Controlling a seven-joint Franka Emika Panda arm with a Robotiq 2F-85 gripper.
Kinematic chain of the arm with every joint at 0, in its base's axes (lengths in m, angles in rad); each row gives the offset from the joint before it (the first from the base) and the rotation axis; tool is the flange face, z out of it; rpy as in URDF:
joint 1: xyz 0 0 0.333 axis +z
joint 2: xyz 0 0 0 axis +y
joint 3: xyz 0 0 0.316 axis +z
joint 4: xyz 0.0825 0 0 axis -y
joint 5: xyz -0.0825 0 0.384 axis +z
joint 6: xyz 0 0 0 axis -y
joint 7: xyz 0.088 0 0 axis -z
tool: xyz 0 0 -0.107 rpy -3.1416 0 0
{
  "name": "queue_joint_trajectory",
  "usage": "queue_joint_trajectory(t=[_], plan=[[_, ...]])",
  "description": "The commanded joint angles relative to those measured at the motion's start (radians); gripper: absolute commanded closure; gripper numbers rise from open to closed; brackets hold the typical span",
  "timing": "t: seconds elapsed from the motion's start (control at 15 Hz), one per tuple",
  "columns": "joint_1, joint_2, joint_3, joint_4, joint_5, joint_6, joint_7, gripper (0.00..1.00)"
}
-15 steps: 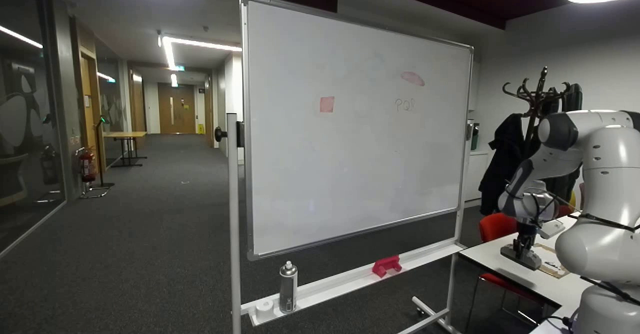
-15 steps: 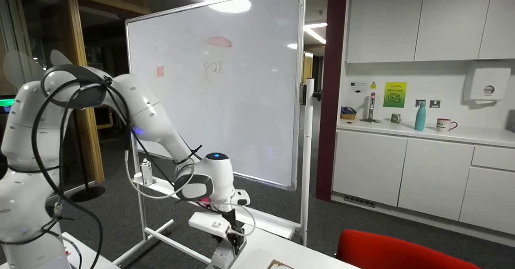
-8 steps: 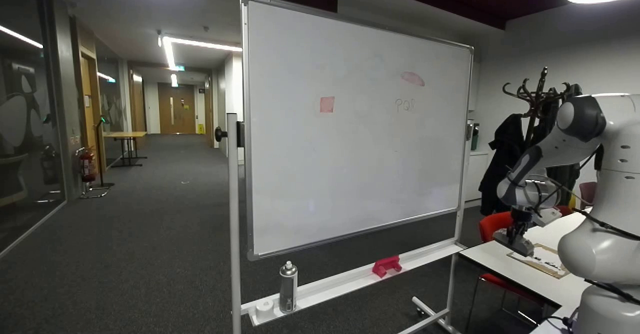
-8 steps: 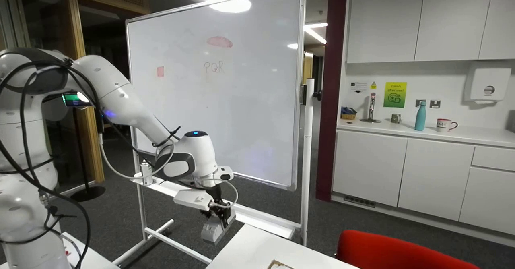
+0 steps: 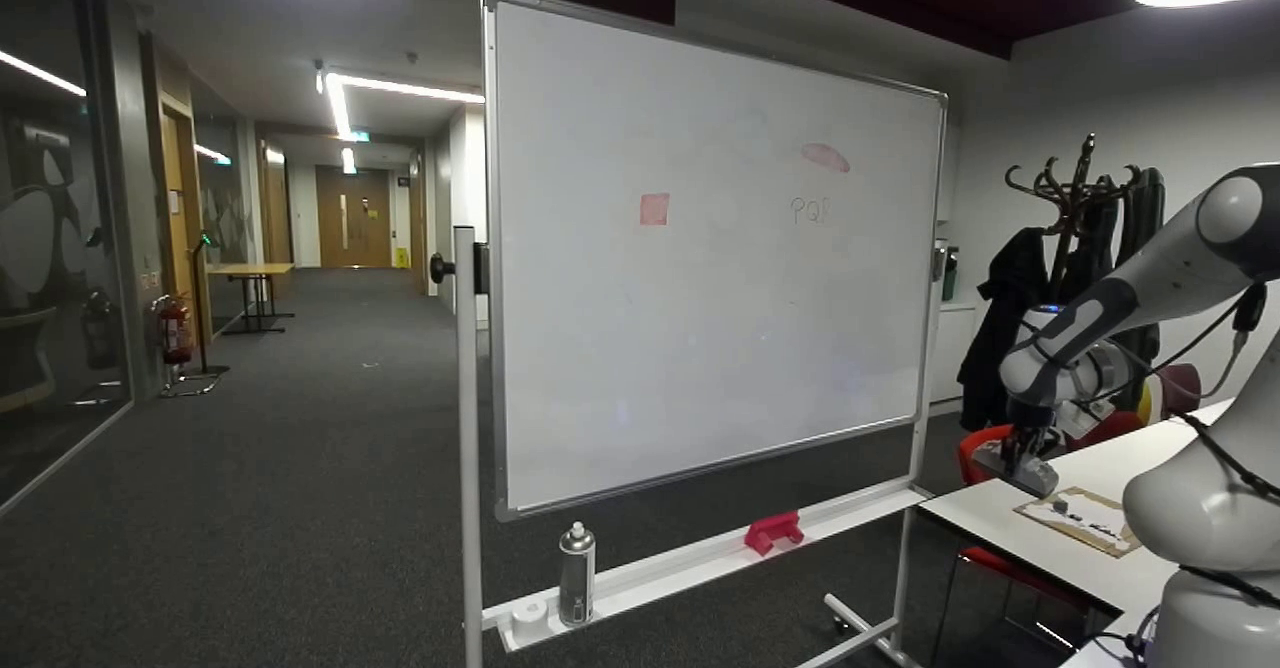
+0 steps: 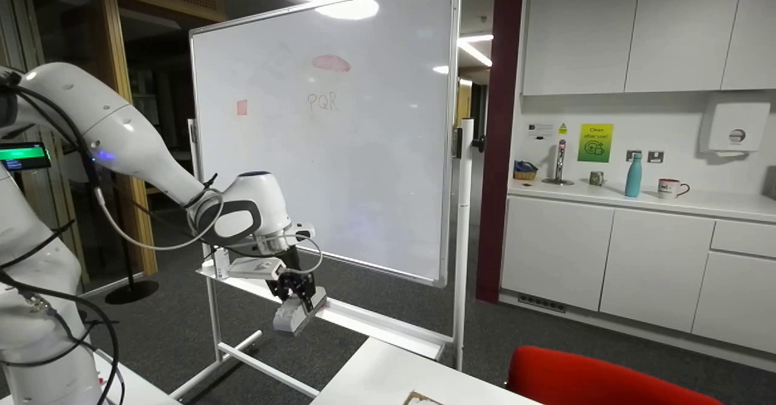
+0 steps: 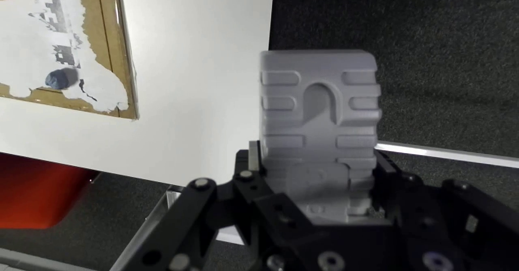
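Note:
A grey ribbed block, looking like a board eraser (image 7: 320,121), sits between the black fingers of my gripper (image 7: 318,159), which is shut on it across its width. In both exterior views the eraser (image 6: 294,319) hangs in the air, slightly tilted, below the gripper (image 5: 1025,443). Seen from the wrist, it overlaps the table's edge and the dark floor. Nearby stands a large whiteboard (image 6: 376,162), apart from the eraser. It bears a pink square (image 5: 654,209), a pink oval (image 5: 825,157) and the letters PQR (image 6: 322,100).
Below the board runs a ledge (image 5: 680,570) with a spray can (image 5: 577,578), a white roll-like object (image 5: 528,616) and a red holder (image 5: 774,533). A white table (image 7: 194,60) carries a torn cardboard sheet (image 7: 107,39) with a bluish lump (image 7: 56,79). Red chair (image 6: 594,374) stands beside the table.
From low at the table, the eraser and gripper have risen and moved left in both exterior views. The arm's upper links have swung back. The grip looks the same.

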Motion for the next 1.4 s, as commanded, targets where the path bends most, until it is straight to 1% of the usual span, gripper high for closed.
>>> queue_joint_trajectory(t=[0.0,0.2,1.07,1.13,1.33], plan=[[0.035,-0.033,-0.027,-0.017,-0.048,-0.015,0.043,0.40],[0.033,-0.071,-0.020,-0.045,-0.061,-0.019,0.055,0.40],[0.032,-0.071,-0.020,-0.045,-0.062,-0.020,0.055,0.40],[0.042,-0.070,-0.023,-0.036,-0.046,-0.034,0.047,0.65],[0.094,-0.118,-0.033,-0.039,0.001,-0.056,0.030,0.65]])
